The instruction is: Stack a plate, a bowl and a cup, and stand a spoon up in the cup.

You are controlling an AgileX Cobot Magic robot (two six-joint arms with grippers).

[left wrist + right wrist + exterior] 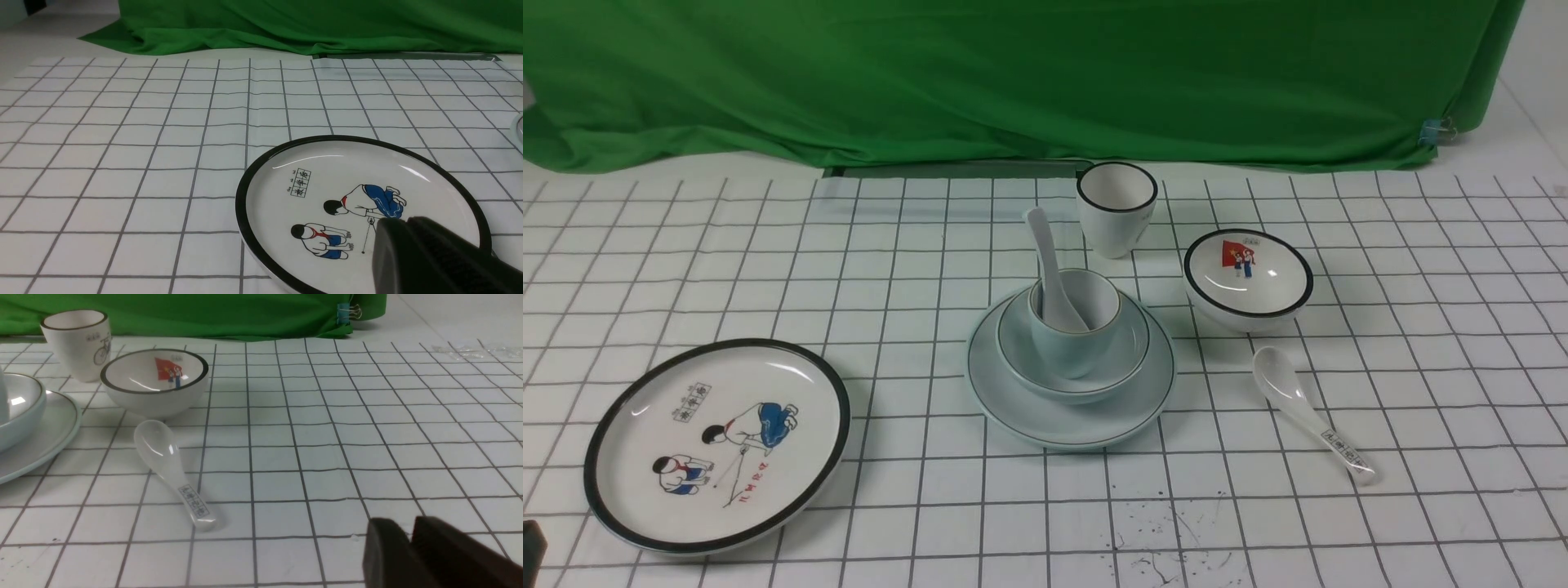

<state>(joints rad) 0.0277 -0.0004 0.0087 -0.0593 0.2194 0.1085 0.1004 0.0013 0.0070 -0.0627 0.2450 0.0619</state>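
Nearest the camera in the front view, ink-like specks mark the white grid-lined cloth that covers the surface (1421, 343). Just beyond them to the left lies the picture plate (717, 445), white with a black rim and two cartoon children. The left gripper (412, 241) hangs over this plate's near edge, dark fingers pressed together and holding nothing. On the right side, the right gripper (408, 543) hovers low above bare cloth with a narrow gap showing between its fingers; nothing sits between them. A little ahead of it lies the printed spoon (1309, 411), flat on the cloth with characters along its handle and its scoop pointing toward the back.

In the middle of the surface stands the finished stack. The plate (1070, 412), pale blue-green with a thin dark rim line, rests on the cloth. The bowl (1123, 359) of the same colour sits centred on it, and the cup (1075, 347) stands upright inside the bowl. The spoon (1050, 269), plain glossy white, stands in the cup, its handle leaning up and to the left over the rim.

To the right of the stack and just beyond the printed spoon sits the flag bowl (1248, 278), black-rimmed with a red flag picture inside. Farther back stands the tall white cup (1116, 208) with a black rim. Behind everything hangs a green cloth (1013, 73).
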